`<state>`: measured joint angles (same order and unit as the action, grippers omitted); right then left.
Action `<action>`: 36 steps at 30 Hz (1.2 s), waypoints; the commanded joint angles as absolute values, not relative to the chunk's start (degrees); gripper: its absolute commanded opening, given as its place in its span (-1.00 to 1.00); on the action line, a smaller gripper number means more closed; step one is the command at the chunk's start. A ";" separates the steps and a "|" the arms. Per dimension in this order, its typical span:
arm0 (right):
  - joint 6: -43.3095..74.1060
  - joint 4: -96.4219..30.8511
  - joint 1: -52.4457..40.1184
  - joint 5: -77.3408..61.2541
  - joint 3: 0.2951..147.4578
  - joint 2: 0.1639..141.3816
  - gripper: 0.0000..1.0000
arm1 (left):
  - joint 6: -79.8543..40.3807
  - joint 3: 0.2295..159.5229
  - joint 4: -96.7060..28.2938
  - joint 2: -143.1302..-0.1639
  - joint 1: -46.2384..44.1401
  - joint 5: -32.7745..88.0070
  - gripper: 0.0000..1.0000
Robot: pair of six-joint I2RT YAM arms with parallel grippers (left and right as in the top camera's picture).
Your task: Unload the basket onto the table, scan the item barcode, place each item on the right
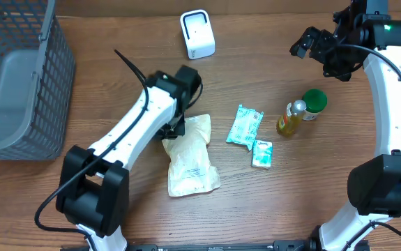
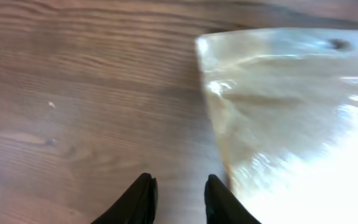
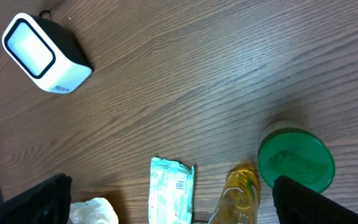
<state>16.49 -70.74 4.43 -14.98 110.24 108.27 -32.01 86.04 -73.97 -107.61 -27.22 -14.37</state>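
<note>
My left claw (image 2: 177, 190), barely parted and empty, sits just beside the pale pouch (image 2: 291, 112) on the worktop (image 1: 270, 21), so I'd widen it, straddle the pouch's edge, then show its label to the scanner (image 1: 197, 33); my right claw (image 3: 169, 193) gapes empty.

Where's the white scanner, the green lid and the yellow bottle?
white scanner (image 1: 197, 33): overhead view, middle of its front face.
green lid (image 3: 296, 160): right wrist view, centre of its top.
yellow bottle (image 1: 291, 120): overhead view, middle of its body.
</note>
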 commanded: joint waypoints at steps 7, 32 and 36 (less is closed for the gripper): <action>16.45 -70.63 4.54 -14.57 110.61 107.39 1.00 | -46.92 86.08 -72.23 -108.05 -32.45 2.42 -0.02; 16.45 -70.63 4.54 -14.57 110.61 107.39 1.00 | -47.64 78.37 -60.36 -114.37 -43.11 -8.62 0.34; 16.45 -70.63 4.54 -14.57 110.61 107.37 1.00 | -41.58 78.70 -60.69 -114.52 -42.59 -12.53 0.25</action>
<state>16.47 -70.74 4.43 -14.98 110.24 108.27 -48.99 78.83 -60.42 -114.06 -43.13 -8.43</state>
